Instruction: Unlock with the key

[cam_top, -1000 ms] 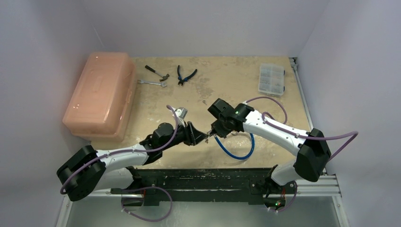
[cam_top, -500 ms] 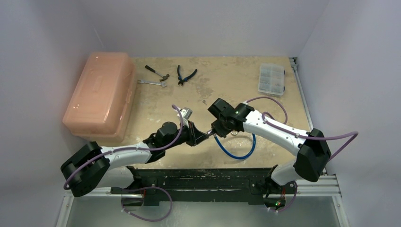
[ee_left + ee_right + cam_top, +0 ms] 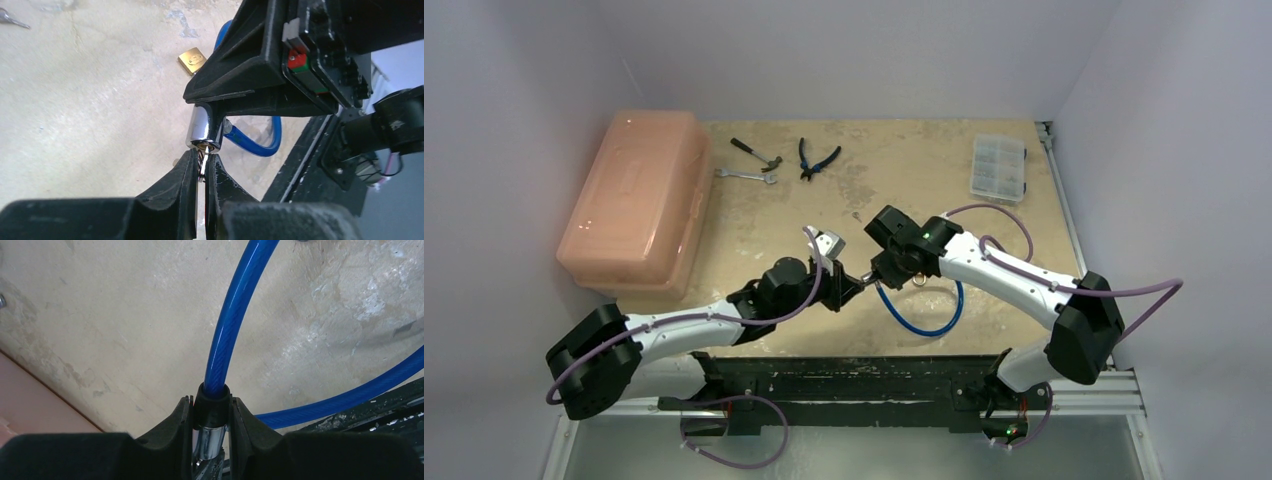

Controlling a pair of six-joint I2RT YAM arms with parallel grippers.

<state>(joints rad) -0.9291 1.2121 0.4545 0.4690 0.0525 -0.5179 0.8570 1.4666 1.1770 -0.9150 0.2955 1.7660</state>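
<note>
Left wrist has rolled and pushed toward 3 o'clock: left fingers point(image 3: 180, 185) clamped on tiny silvery metal key point(image 3: 202, 162), tip now at the keyway of the chrome lock cylinder point(image 3: 202, 127) on the blue cable point(image 3: 225, 335), right fingers point(image 3: 175, 435) clamped on that cylinder, so the turn looks next.

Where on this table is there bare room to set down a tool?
Bare: the far middle between pliers and organizer case, and the strip between toolbox and left pincer. Crowded: near centre, where it meets the right pincer at the blue cable lock.
</note>
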